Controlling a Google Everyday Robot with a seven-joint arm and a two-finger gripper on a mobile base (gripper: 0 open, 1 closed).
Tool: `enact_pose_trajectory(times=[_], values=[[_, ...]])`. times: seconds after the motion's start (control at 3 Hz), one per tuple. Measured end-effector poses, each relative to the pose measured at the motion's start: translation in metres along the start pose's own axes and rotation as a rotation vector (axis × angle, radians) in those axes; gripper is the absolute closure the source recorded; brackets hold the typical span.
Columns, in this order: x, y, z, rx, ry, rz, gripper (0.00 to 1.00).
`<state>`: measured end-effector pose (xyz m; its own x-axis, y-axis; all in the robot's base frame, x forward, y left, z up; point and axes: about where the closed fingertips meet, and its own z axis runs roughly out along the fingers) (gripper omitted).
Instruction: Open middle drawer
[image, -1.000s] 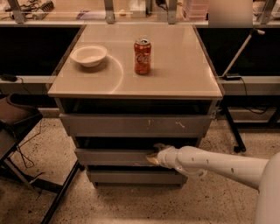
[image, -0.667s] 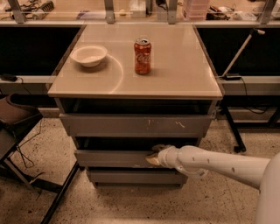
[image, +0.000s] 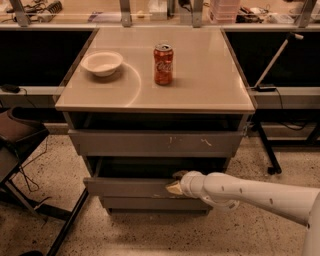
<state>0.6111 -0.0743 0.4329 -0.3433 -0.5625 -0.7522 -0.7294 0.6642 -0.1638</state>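
Note:
The middle drawer (image: 127, 188) is a wide, plain grey front under the table top, standing a little out of the cabinet with a dark gap above it. My gripper (image: 175, 182) is at the right part of its upper edge, at the end of the white arm that comes in from the lower right. One gold finger sits behind the front panel and the other in front of it, so the gripper is shut on the drawer's top edge. The drawer's inside is in shadow.
Above is a larger grey drawer front (image: 155, 143) with white scratch marks, below a narrow grey front (image: 150, 204). On the beige table top (image: 210, 85) stand a white bowl (image: 102, 62) and a red soda can (image: 163, 64). A dark chair (image: 17, 135) is at left, a black stand leg (image: 265, 150) at right.
The middle drawer front has come slightly outward toward the camera, with my gripper moving along on its top edge. The bowl and can have not moved.

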Motion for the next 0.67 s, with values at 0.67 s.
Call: enact_pose_trajectory(times=[0.67], values=[[0.016, 0.021, -0.01, -0.013, 0.001, -0.008, 1.0]])
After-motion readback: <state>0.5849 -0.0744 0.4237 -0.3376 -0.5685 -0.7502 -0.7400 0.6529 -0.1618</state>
